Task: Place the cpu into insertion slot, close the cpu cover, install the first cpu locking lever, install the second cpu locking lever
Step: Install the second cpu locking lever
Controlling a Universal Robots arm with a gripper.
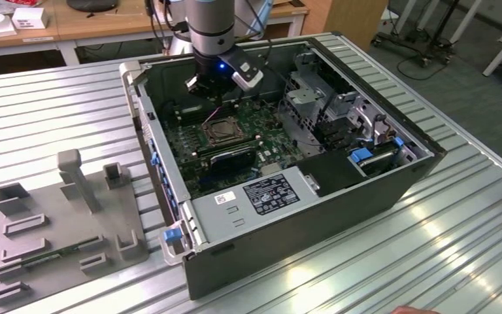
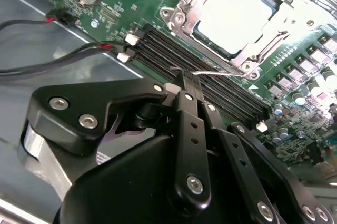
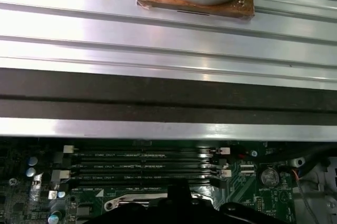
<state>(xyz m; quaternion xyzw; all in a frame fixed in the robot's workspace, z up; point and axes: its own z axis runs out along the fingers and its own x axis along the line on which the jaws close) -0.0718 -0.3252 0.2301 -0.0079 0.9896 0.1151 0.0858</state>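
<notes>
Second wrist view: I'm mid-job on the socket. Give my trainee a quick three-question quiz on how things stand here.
1. True or false: the cpu shows its pale face through the cut-out of the cpu cover.
2. The cpu cover is: A) down around the cpu, B) standing upright, C) lying off the board.
3. Which long black parts lie between the gripper and the socket?

Key: 1 true. 2 A. 3 the memory slots; a thin wire locking lever also crosses there, at the gripper's tip.
</notes>
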